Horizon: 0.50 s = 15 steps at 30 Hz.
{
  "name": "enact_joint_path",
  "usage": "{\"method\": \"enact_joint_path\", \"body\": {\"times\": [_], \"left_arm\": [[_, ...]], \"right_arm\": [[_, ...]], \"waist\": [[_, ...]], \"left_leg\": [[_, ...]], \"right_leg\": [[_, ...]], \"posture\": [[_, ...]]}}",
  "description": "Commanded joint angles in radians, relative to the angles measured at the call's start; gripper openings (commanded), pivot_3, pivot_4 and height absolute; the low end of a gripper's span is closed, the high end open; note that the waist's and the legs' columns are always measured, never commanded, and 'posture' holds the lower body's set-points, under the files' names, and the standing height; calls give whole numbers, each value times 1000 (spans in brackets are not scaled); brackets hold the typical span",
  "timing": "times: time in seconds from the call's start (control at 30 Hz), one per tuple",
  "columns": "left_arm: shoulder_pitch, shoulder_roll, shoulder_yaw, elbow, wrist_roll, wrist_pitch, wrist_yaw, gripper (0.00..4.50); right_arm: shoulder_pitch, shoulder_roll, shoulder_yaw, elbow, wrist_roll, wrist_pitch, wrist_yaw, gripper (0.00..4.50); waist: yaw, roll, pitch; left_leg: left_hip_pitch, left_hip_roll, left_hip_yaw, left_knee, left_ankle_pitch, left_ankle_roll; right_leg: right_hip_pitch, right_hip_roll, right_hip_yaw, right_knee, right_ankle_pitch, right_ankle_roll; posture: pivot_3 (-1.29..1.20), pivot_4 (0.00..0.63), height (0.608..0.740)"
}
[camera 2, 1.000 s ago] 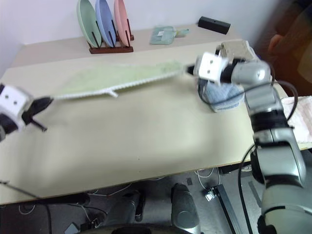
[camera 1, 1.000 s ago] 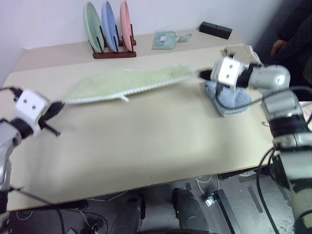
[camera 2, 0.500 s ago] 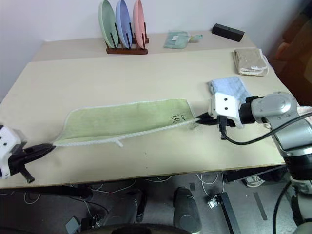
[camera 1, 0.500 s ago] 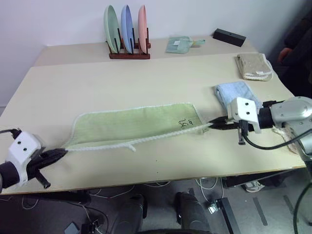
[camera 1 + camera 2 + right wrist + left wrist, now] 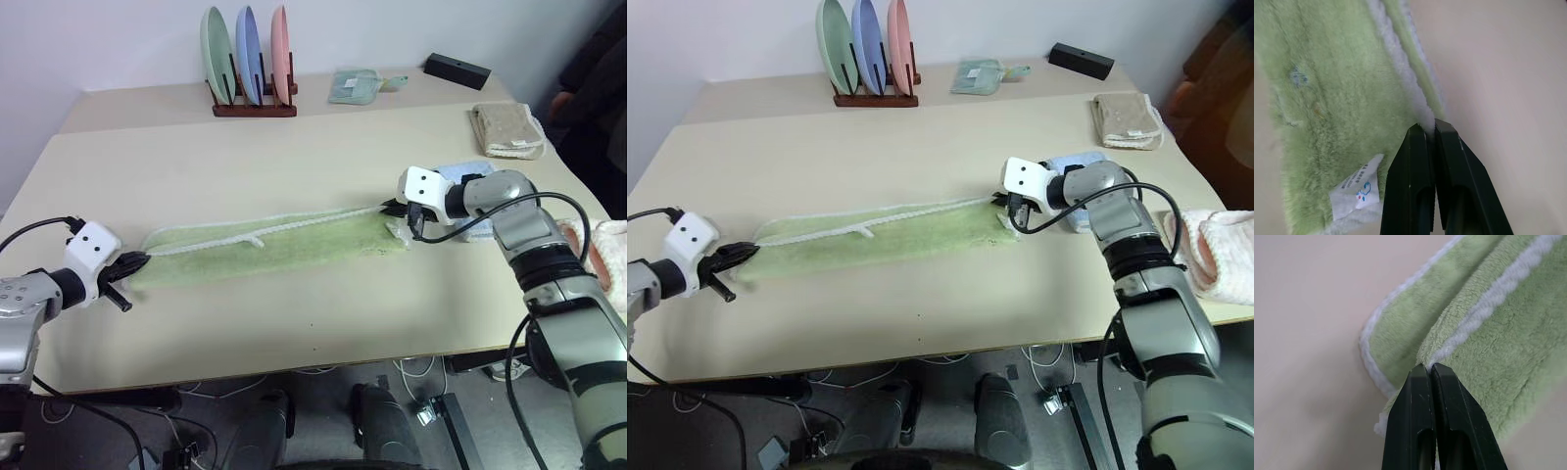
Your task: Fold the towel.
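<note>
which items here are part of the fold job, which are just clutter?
In the job:
- green towel, lying in a long folded strip on the table
- left gripper, shut on its left end
- right gripper, shut on its right end

Just lying about:
- plate rack with three plates
- blue towel
- beige towel
- black box
- small green cloth

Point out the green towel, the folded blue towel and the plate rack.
green towel (image 5: 294, 245), left eye view, middle of the folded strip.
folded blue towel (image 5: 460, 171), left eye view, top face behind the right arm.
plate rack (image 5: 257, 110), left eye view, wooden base.
</note>
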Motion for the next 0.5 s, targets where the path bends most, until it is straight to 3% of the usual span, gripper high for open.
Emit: {"method": "enact_joint_path", "body": {"times": [0.03,0.5], "left_arm": [[-44,-2,-6,68,26,-60,22,0],[-146,-53,-26,212,35,-131,93,0]], "right_arm": [[-51,15,-16,82,-20,-73,-15,119],[-64,26,-35,170,-41,-137,-32,119]], "waist": [[0,0,0],[-2,0,0]], "left_leg": [[0,0,0,0,0,0],[0,-1,0,0,0,0]], "right_leg": [[0,0,0,0,0,0],[-1,0,0,1,0,0]], "posture": [[0,150,740],[0,150,740]]}}
